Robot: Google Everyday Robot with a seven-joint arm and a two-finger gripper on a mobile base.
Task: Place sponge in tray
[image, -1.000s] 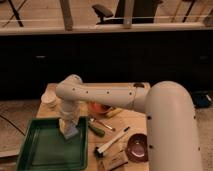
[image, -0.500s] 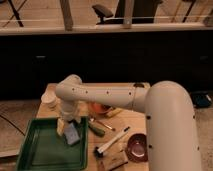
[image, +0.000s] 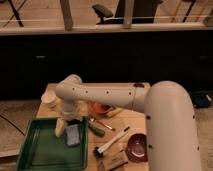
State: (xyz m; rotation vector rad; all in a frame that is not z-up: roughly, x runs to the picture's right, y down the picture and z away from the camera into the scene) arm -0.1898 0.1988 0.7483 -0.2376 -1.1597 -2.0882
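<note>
The grey-blue sponge [image: 73,135] lies flat in the green tray [image: 37,152], near its far right corner. My gripper [image: 64,125] hangs from the white arm just above the tray's far rim, right beside and slightly left of the sponge. It looks open, with one pale finger [image: 60,128] to the left of the sponge and no hold on it.
The tray sits at the front left of a wooden table [image: 140,120]. To its right lie a green pen-like thing [image: 97,130], a white-handled brush [image: 112,141], a dark red bowl [image: 136,147] and a tan-brown block [image: 115,161]. A white cup [image: 49,98] stands at the back left.
The sponge left the gripper and dropped down and slightly right onto the tray floor. The gripper stayed above the tray's far right part.
</note>
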